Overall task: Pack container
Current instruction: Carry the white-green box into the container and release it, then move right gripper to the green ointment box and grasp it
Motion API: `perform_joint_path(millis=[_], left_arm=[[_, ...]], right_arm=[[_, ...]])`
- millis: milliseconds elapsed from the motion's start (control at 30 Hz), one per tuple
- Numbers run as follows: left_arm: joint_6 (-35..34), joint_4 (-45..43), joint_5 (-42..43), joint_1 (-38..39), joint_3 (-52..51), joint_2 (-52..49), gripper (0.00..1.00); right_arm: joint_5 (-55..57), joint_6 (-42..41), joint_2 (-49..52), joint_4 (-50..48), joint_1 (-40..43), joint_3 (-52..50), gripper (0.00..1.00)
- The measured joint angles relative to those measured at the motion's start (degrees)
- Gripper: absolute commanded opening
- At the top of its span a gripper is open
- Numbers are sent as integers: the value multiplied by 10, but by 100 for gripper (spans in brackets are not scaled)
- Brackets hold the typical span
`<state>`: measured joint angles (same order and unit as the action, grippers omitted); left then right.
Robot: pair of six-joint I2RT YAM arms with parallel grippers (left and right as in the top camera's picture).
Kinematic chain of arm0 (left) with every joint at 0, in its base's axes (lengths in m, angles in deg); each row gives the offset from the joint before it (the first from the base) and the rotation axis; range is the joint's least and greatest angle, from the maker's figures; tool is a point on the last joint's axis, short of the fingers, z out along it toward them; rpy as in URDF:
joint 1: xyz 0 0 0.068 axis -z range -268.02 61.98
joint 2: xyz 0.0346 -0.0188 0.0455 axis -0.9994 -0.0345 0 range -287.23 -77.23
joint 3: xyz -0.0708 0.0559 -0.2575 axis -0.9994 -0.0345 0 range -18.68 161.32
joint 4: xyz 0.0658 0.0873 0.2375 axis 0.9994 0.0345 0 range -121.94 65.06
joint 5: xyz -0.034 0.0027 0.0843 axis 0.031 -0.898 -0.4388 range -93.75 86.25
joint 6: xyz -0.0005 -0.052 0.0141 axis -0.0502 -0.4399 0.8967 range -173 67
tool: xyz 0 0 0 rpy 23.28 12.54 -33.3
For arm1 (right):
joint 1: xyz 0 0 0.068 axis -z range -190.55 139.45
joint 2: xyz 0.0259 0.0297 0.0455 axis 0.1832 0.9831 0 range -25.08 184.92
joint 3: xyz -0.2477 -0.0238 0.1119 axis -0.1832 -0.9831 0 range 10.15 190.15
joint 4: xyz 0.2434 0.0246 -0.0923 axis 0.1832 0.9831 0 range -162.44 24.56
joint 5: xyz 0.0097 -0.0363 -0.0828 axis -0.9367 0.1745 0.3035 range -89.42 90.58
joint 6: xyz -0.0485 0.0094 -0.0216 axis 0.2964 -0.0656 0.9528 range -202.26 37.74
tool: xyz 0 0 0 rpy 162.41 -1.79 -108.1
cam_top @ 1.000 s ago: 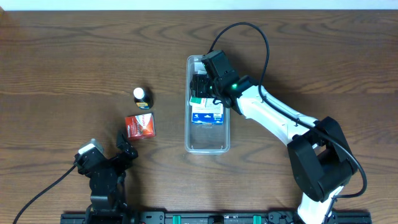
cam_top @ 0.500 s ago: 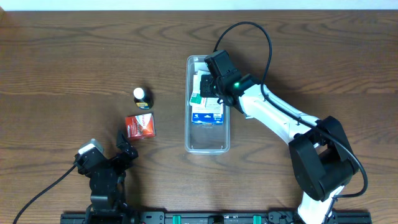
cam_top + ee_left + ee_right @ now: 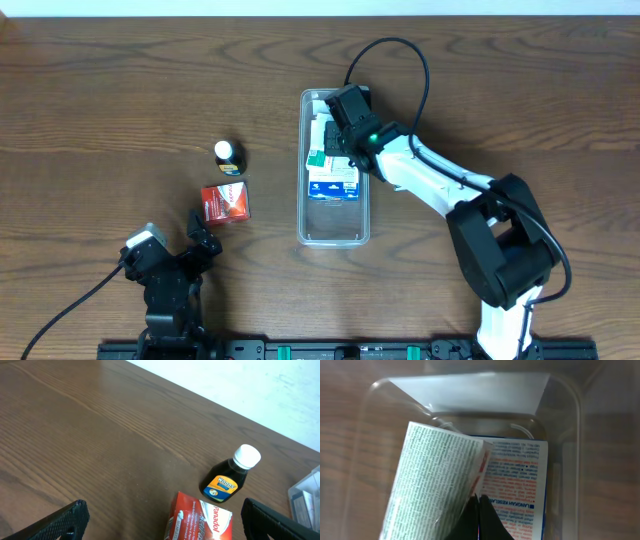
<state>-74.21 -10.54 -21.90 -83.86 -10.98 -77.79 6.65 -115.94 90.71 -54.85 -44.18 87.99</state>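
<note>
The container (image 3: 335, 228) is a long clear tray in the middle of the table. In its far half lie a green-printed box (image 3: 318, 140) and a blue-and-white box (image 3: 333, 182). My right gripper (image 3: 338, 135) hovers over that far half, shut with nothing in it. In the right wrist view its gripper (image 3: 479, 507) has both tips pressed together above the green-printed box (image 3: 435, 480) and a white box with red print (image 3: 517, 477). My left gripper (image 3: 164, 505) stands open near the table's front left, just short of a red box (image 3: 202, 520).
A small dark bottle with a white cap (image 3: 228, 154) stands left of the container, with the red box (image 3: 225, 202) just in front of it. In the left wrist view the bottle (image 3: 230, 477) is beyond the red box.
My right gripper's jaws have gone from part open to shut, holding nothing, and the wrist has shifted slightly over the container's far end. The left arm has not moved.
</note>
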Motion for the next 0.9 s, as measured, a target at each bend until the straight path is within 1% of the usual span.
perform_joint_path(millis=[267, 633, 767, 867, 900], left_arm=[[0, 0, 0, 0, 0, 0, 98], [0, 0, 0, 0, 0, 0, 98], [0, 0, 0, 0, 0, 0, 98], [0, 0, 0, 0, 0, 0, 98], [0, 0, 0, 0, 0, 0, 98]], right_arm=[[-31, 33, 0, -56, 0, 0, 1], [-48, 45, 0, -63, 0, 0, 2], [-51, 61, -15, -49, 0, 0, 11], [-53, 83, -65, -11, 2, 0, 28], [-51, 94, -94, 10, 5, 0, 38]])
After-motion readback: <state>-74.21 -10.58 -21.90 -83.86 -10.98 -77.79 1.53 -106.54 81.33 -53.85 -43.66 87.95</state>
